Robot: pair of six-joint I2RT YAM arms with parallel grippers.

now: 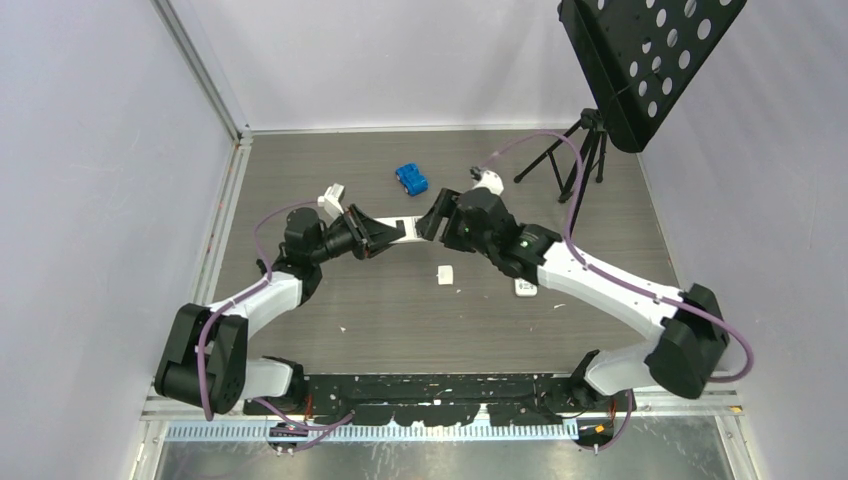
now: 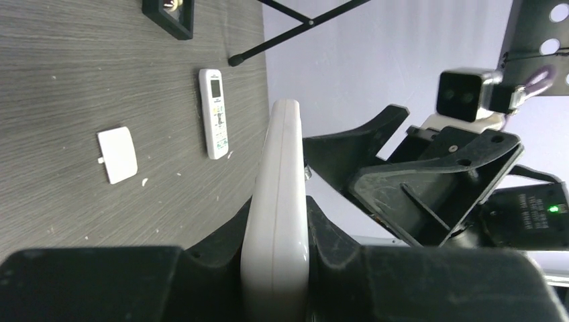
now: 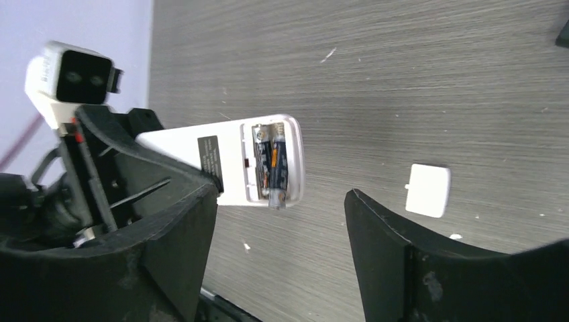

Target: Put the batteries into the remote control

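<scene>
My left gripper is shut on the white remote control and holds it above the table. In the left wrist view the remote stands edge-on between the fingers. In the right wrist view its back faces me, with a black label and an open compartment. Two dark batteries lie in the slot, and one sticks out past the lower end. My right gripper is open and empty, just off the remote's free end.
The white battery cover lies on the table, also in the right wrist view. A second white remote with buttons lies to the right of it. A blue toy car sits further back. A tripod with a black perforated stand is at the back right.
</scene>
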